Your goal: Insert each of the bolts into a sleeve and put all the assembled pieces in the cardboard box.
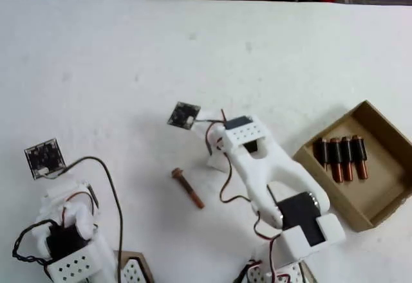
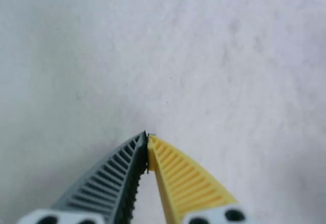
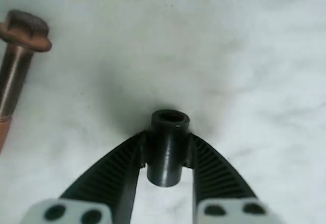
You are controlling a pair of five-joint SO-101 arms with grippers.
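The bolt [image 3: 15,66] loses its tip, and the cardboard box [image 1: 383,190] its right corner, to picture edges.

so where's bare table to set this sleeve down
Bare: the far half of the table beyond both arms, and the strip between left arm and bolt. Crowded: bolt, right arm and cardboard box sit close together.

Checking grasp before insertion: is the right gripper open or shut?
Shut on the sleeve: both fingers of the right gripper press against its sides.
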